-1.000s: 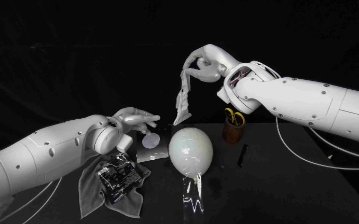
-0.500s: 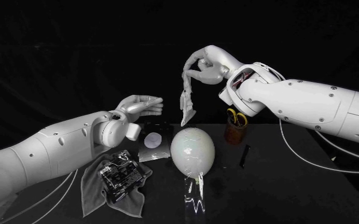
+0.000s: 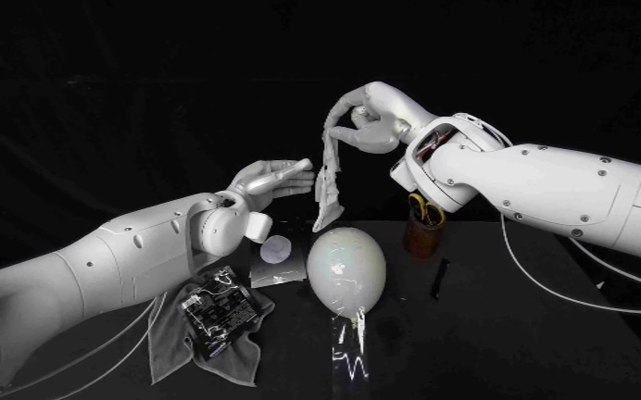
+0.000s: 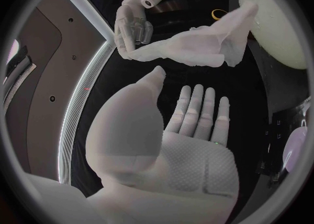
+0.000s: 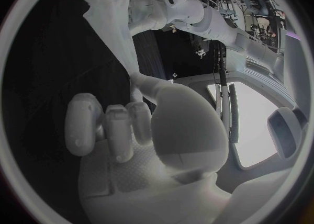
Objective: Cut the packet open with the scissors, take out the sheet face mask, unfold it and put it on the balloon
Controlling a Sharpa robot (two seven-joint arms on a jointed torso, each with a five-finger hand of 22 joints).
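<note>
Sheet face mask (image 3: 327,187) is out of its packet, folded, pinched by the right hand (image 3: 358,127) and hanging above the balloon (image 3: 346,270). The left hand (image 3: 278,178), fingers apart and empty, hovers near it. Unfolding and placement remain.

Left arm (image 3: 120,256) and right arm (image 3: 547,187): cased in smooth, rounded white shells, dotted with small dark screws (image 3: 578,170). Left hand (image 3: 274,178) and right hand (image 3: 360,124): white, many-fingered, palms finely textured. Red wiring (image 3: 430,145) is exposed at the right wrist. Thin white cables (image 3: 508,233) are trailed beneath both arms.
</note>
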